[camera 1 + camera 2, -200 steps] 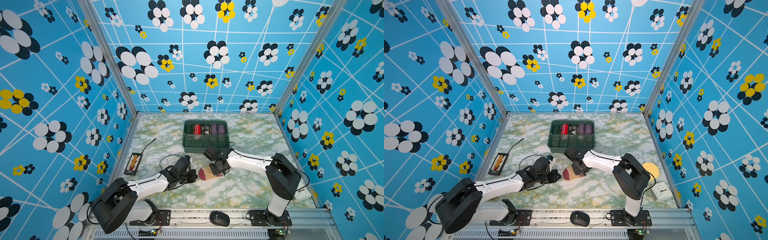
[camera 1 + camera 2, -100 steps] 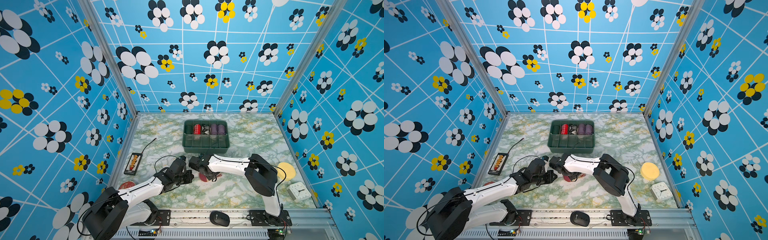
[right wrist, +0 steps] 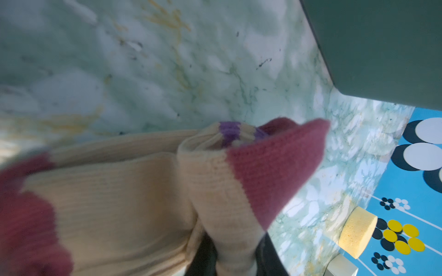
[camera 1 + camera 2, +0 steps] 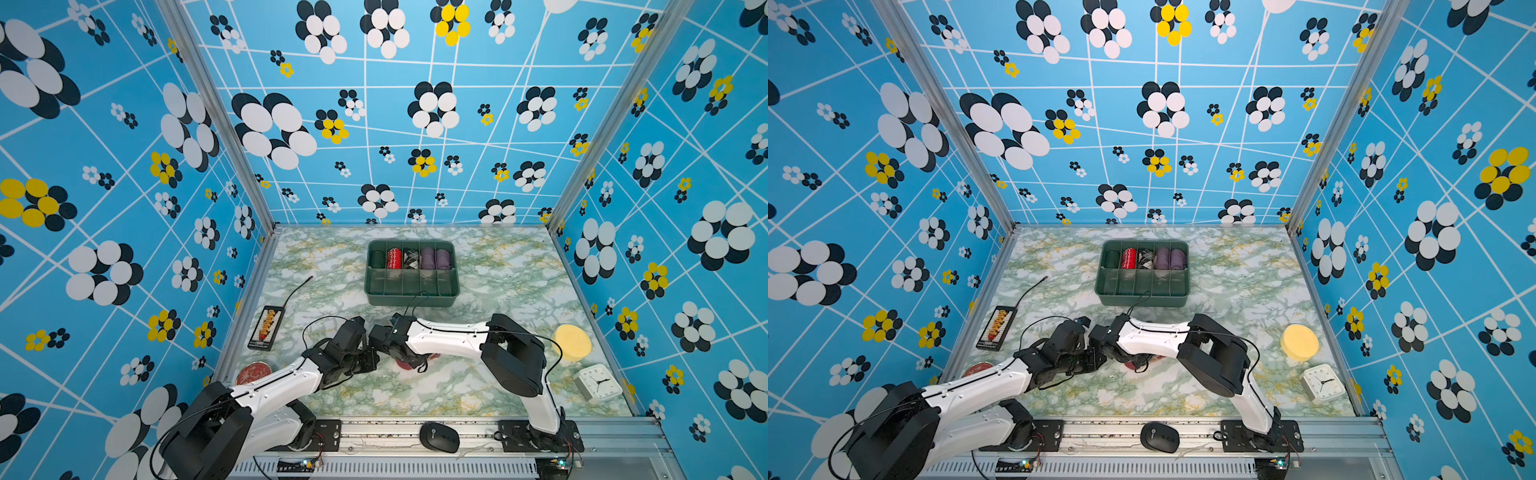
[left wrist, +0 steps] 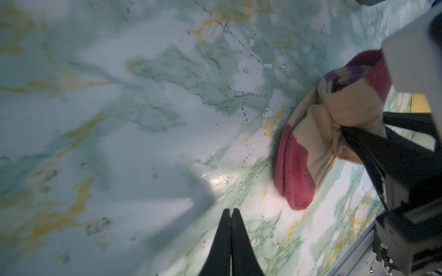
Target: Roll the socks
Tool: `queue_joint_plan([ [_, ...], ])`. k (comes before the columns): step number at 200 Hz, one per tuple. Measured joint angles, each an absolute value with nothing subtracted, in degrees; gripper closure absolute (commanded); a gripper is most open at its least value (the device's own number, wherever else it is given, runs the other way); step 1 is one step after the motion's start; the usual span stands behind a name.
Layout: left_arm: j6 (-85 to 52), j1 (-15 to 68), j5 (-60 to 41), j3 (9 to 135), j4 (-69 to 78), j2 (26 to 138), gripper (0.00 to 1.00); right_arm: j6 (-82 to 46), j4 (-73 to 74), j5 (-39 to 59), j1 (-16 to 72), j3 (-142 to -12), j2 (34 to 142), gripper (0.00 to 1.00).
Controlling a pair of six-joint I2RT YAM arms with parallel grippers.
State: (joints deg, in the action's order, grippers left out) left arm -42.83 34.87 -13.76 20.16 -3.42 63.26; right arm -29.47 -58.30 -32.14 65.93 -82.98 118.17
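Your right fingers (image 3: 271, 259) still pinch the tan ribbed, maroon-toed socks (image 3: 134, 191); that arm's elbow has swung leftward. Left fingers (image 5: 222, 241) clenched, empty, over the marbled counter (image 5: 119, 124).

Close view onto a glossy marble-look tabletop (image 5: 143, 107): white & pale green w/ yellow veins, partly blurred. In the foreground are the left fingers (image 5: 221, 241), two slim black blades pressed flat together w/ nothing between them. A soft grey shadow lies just beyond their tips. Near them but not touching lie the socks (image 5: 318, 133), tan ribbed knit in a loose folded bundle. A maroon end is nearest, w/ a maroon band & purple stripes farther off. The right fingers (image 5: 373, 153), black, dig into a crease of the bundle; cloth puckers round the tip. White arm casing (image 5: 411, 47) overhangs the striped end. A metal rail (image 5: 358, 251) runs along the tabletop edge.
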Motion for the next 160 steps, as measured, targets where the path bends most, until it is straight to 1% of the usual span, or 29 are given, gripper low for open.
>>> queue_joint_plan([
  [41, -42.9, 30.0, -14.7, 18.4, -3.8, 56.4, 0.91, -30.2, -54.5, -29.0, 66.4, -79.9, 115.6, 0.63],
  [61, -42.9, 28.8, -15.0, 18.2, -4.8, 53.7, 0.9, -30.8, -53.7, -28.8, 66.4, -79.6, 115.6, 0.57],
  [93, -42.9, 28.3, -15.4, 17.3, -5.0, 52.0, 0.9, -31.5, -51.4, -28.5, 66.4, -77.6, 114.0, 0.53],
  [160, -43.0, 28.3, -16.3, 17.2, -4.7, 54.9, 0.92, -32.4, -46.0, -26.2, 66.4, -73.5, 110.2, 0.51],
])
